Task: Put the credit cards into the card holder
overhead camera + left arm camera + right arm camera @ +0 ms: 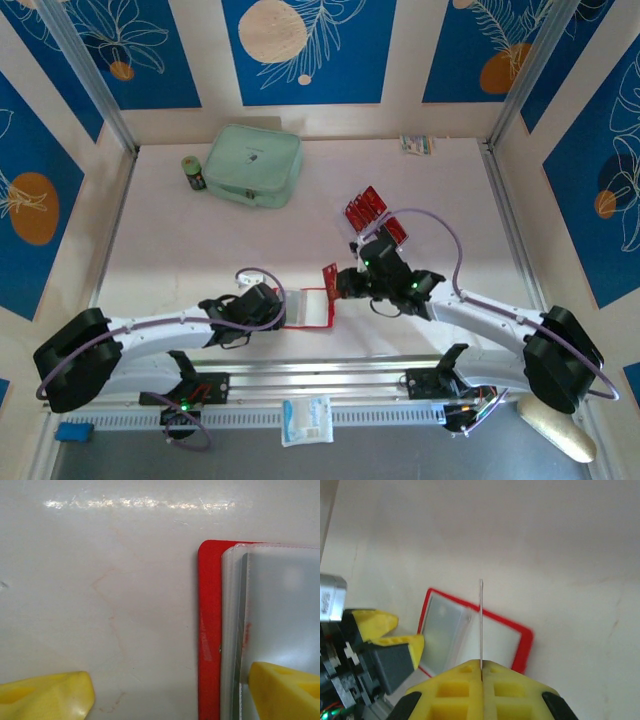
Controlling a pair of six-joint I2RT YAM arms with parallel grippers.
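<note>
The card holder [312, 309] lies open on the table, red-rimmed with a pale clear inside [496, 641]. My left gripper [278, 310] stands open at its left edge. One yellow finger [286, 692] rests on the clear sleeve [280, 605] beside the holder's red border [209, 630], and the other finger [46, 697] is over bare table. My right gripper [343, 283] is shut on one red credit card [329, 280]. That card shows edge-on [481, 625], upright above the holder's right edge. More credit cards [366, 210] lie fanned behind the right wrist.
A mint-green zip case [253, 163] and a small dark can [193, 172] stand at the back left. A small packet [417, 145] lies at the back right. A white packet [306, 420] sits on the front rail between the arm bases.
</note>
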